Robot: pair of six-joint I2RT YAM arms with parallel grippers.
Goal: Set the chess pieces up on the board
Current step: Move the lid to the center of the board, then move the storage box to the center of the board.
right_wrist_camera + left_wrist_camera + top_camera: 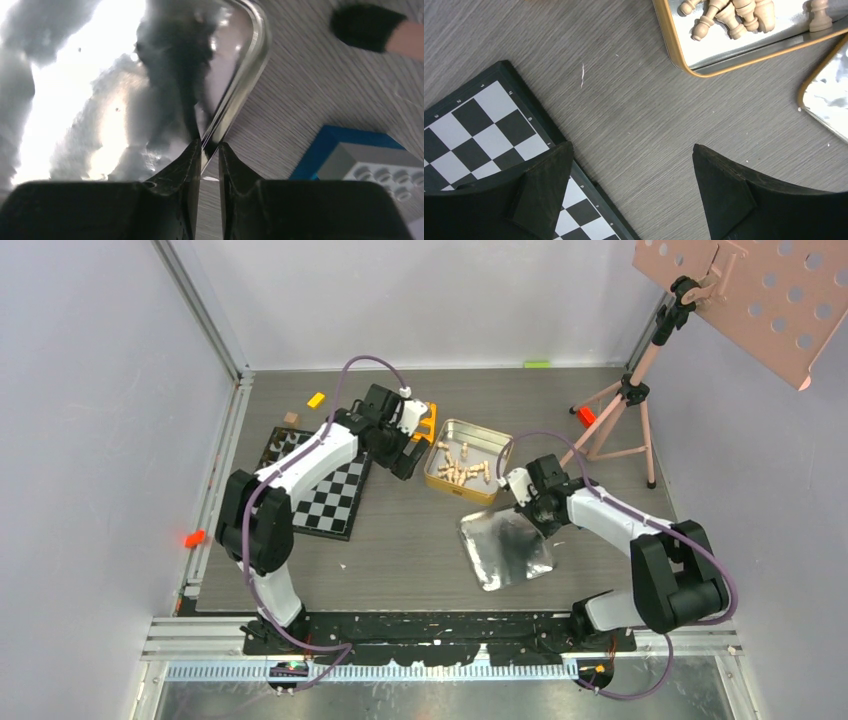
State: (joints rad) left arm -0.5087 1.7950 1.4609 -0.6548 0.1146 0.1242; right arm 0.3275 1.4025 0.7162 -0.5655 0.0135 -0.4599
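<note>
On the left of the grey wood-grain table, a flat square black-and-white checkered board with a thin dark border, lying slightly askew and partly hidden beneath the left arm. Impossible to tell from above whether anything stands on the covered squares. To its right, across a strip of bare tabletop, a shallow rectangular gold-rimmed tin with a bright silver inside. Heaped on their sides within it, the tiny pale tan turned wooden chess pieces, touching one another in a loose pile. Over the gap between board and tin, the left gripper, spread wide and holding nothing, one finger above the board's edge, the other above bare table. Nearer the arms and just beside the tin, a flat shiny silver tray, mottled with reflections. At the tray's far edge, the right gripper, nearly together and still closing on the raised rim, the thin metal lip between its two black fingers. Close by in the right wrist view, a blue block with a grey studded top. Behind the board, a small brown wooden cube and, near it, a small yellow block. At the back right, a pink tripod.
</note>
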